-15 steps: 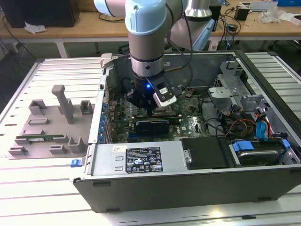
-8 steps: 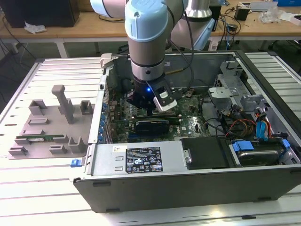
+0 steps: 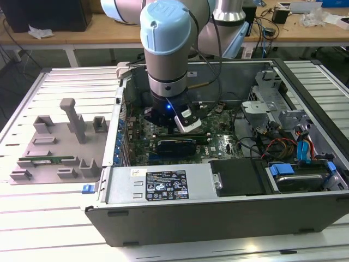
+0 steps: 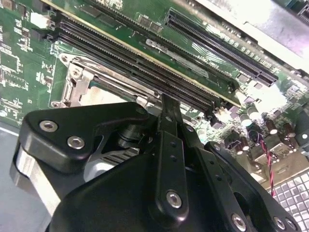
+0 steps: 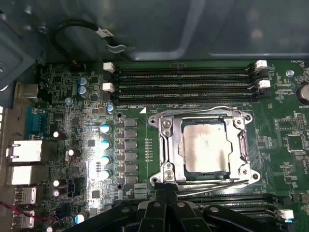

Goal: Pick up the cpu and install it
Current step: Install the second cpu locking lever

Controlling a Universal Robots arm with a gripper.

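Cpu (image 5: 204,147) already lies in its motherboard socket (image 5: 166,145), and our claw (image 5: 166,195) hovers just beside it (it's closed), so any descent could scrape the unlatched chip.

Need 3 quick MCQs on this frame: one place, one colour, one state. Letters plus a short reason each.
1. Where is the cpu?
A. On the grey fixture outside the case
B. In the motherboard socket
C. On the power supply

2. What colour is the motherboard?
A. Green
B. Red
C. Black

3. What is the state of the socket frame around the cpu?
A. Removed from the board
B. Covered by a heatsink
C. In place around the cpu, with its metal top exposed

Answers:
1 B: the first wrist view shows the silver chip lying within the socket.
2 A: green in both wrist views.
3 C: the metal frame borders the chip and nothing covers it.
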